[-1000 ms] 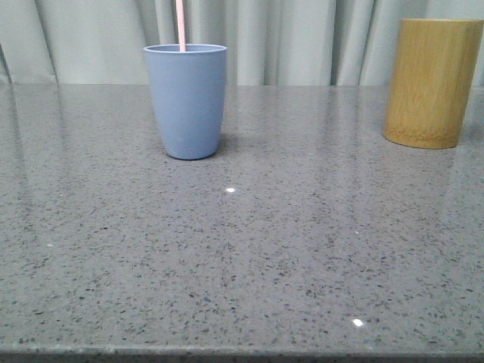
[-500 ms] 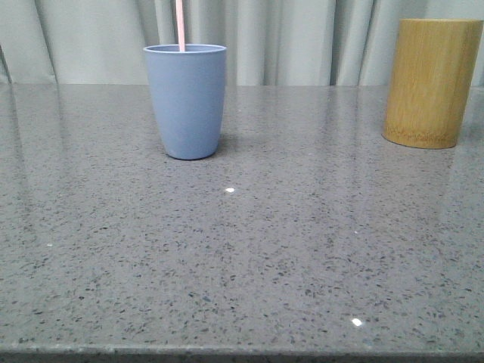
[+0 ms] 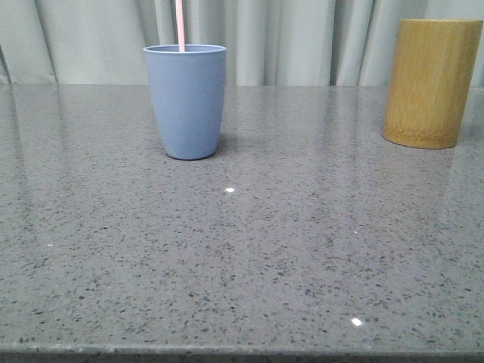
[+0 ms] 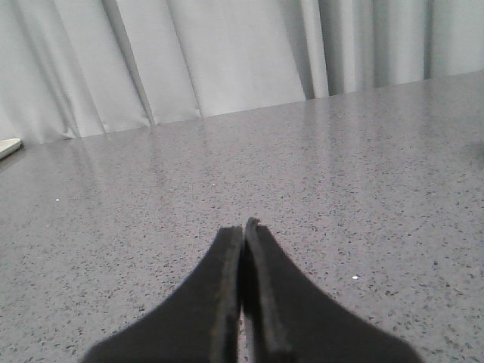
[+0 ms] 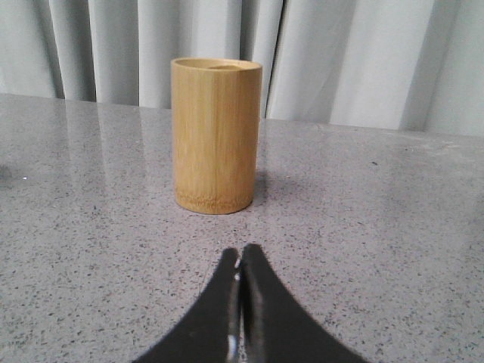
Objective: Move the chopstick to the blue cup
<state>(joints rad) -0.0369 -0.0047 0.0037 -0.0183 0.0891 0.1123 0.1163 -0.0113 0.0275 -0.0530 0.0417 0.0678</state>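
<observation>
Chopstick (image 3: 181,25) unmoved in blue cup (image 3: 185,100)

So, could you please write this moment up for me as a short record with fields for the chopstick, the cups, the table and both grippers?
chopstick: thin pale pink chopstick stands in the cup, rising past the top of the front view
cup: matte light blue handleless cup, upright, on the table's left side
holder: tan bamboo cylinder, upright, on the right, apart from the cup
table: grey speckled stone tabletop
left gripper: shut, holding nothing, low over the table
right gripper: shut, holding nothing, facing the bamboo cylinder
task: chopstick already in the blue cup
</observation>
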